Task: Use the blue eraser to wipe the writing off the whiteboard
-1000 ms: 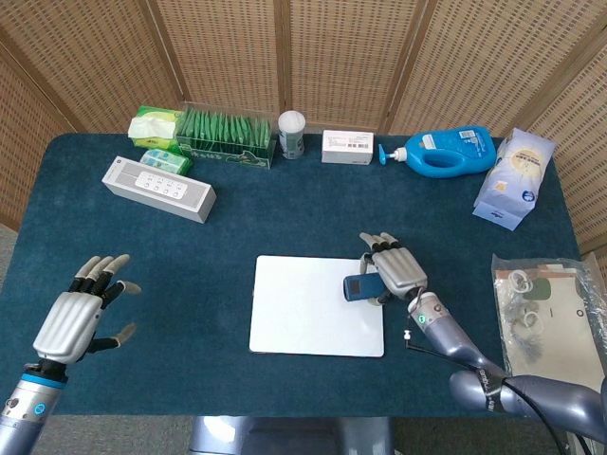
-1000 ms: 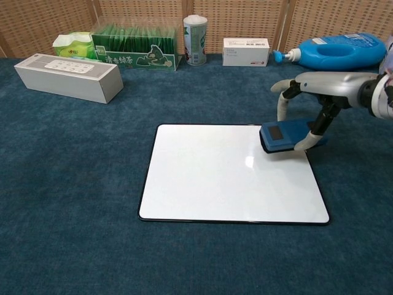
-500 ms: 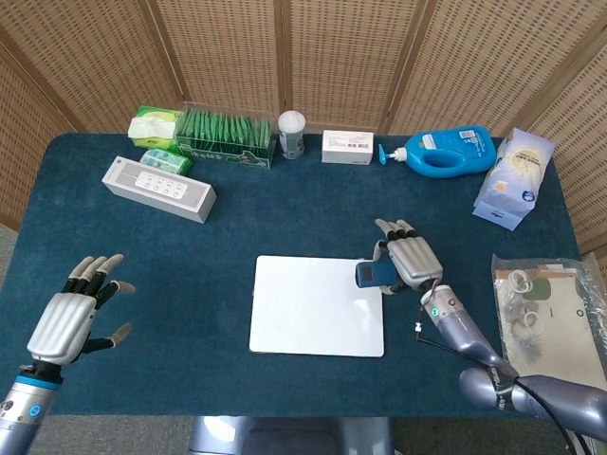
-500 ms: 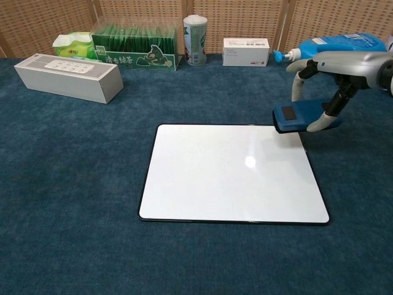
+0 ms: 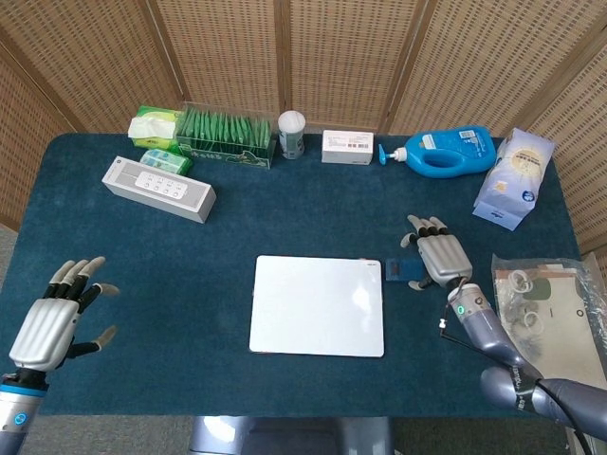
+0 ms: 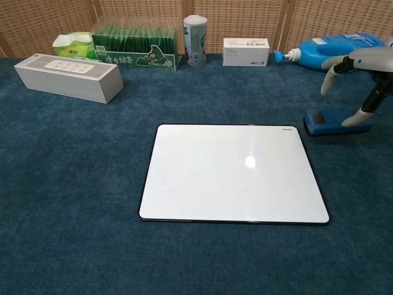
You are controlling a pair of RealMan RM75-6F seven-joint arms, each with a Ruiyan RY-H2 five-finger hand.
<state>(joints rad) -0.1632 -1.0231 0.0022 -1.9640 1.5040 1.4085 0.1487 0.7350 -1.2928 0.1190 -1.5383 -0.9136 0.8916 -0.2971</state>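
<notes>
On the table point(image 5: 237, 218), head view: the whiteboard point(image 5: 318, 305) lies near the front edge at mid-width, its surface blank white with no writing visible; the blue eraser point(image 5: 405, 273) is dropping toward the cloth just beside the board's right edge, and the right hand point(image 5: 438, 258) sits over it, fingers opened and no longer grasping it. The left hand point(image 5: 52, 318) hovers at the front-left corner, released, fingers spread and holding nothing. Chest view: the blue eraser point(image 6: 336, 121) is still just above the cloth, clear of the whiteboard point(image 6: 232, 173) and toward the table's right edge, with the right hand's fingertips point(image 6: 351, 121) touching its side (only part of the hand falls inside this picture). Wiping seems complete, and the step in hand is judged to be setting the eraser down; the next move calls for lifting straight off without dragging it. Compared with half a second earlier, the eraser has travelled from above the board's far-right corner down toward the cloth, while the left hand has drifted slightly to the left.
</notes>
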